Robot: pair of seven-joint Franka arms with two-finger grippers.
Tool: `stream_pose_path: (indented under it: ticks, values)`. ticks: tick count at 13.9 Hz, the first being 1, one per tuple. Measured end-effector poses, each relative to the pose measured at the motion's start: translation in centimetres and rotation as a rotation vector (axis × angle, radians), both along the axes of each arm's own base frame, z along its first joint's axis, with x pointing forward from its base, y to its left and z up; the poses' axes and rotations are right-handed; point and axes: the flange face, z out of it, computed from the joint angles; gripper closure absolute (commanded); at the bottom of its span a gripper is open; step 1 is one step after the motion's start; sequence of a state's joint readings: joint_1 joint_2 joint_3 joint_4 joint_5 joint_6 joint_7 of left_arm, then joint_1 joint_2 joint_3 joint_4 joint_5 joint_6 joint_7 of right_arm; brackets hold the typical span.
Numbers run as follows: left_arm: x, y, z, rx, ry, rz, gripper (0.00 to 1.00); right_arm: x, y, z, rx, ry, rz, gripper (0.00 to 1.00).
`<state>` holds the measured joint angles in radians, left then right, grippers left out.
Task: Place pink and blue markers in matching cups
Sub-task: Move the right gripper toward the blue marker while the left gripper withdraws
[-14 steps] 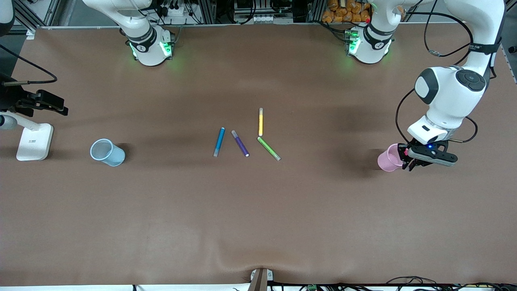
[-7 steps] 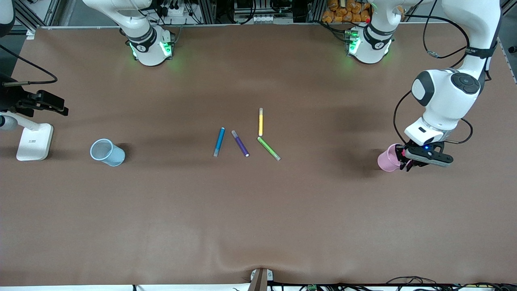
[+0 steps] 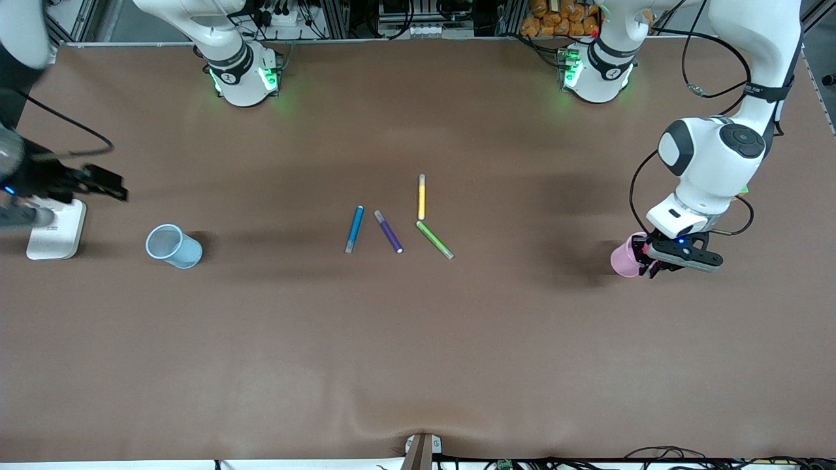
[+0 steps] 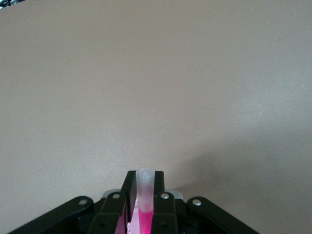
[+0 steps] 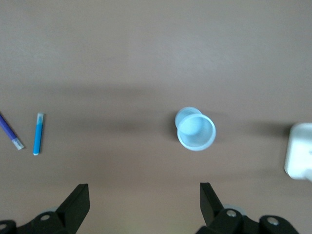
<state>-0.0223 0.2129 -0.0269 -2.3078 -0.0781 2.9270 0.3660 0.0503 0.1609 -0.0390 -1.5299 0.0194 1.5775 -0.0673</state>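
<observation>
Left gripper [image 3: 650,261] hangs over the pink cup [image 3: 625,256] at the left arm's end of the table, its fingers [image 4: 128,191] clamped on the pink marker [image 4: 144,201]. The left wrist view shows the marker's greyish end standing up between the pads. Whether the marker's lower end is inside the cup cannot be made out.

Right gripper [image 5: 141,197] is up in the air at the right arm's end of the table, spread wide with nothing between its fingers [image 5: 78,201]. The right wrist view looks down on the blue cup [image 5: 195,129] and, well apart from it, the blue marker [image 5: 38,133].

On the table the blue cup [image 3: 173,245] stands upright near a white stand [image 3: 57,228]. The blue marker [image 3: 354,229] lies near the middle of the table, just beside the purple marker [image 3: 388,232]. The green marker [image 3: 435,239] and yellow marker [image 3: 422,196] lie toward the left arm's end from those two.
</observation>
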Motion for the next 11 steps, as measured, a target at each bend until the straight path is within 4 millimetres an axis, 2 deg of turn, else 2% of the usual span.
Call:
stream_pose_path:
  ticks: [2, 4, 7, 9, 11]
  values:
    - [0.1, 0.0, 0.2, 0.000, -0.008, 0.000, 0.00, 2.1, 3.2, -3.9, -0.004, 0.004, 0.012, 0.00]
    - [0.5, 0.0, 0.6, -0.001, -0.019, 0.001, 0.00, 3.6, 7.4, -8.3, -0.019, 0.017, -0.007, 0.00]
    - [1.5, -0.1, 1.9, -0.003, -0.027, -0.001, 0.00, 4.5, 13.2, -14.6, -0.043, 0.049, -0.007, 0.00]
    - [3.1, -0.3, 3.8, -0.009, 0.020, -0.007, 0.00, 4.4, 15.3, -18.5, -0.057, 0.101, 0.016, 0.00]
    - [5.1, -0.5, 7.0, -0.018, 0.063, -0.012, 0.00, 4.0, 18.3, -20.8, -0.062, 0.116, 0.061, 0.00]
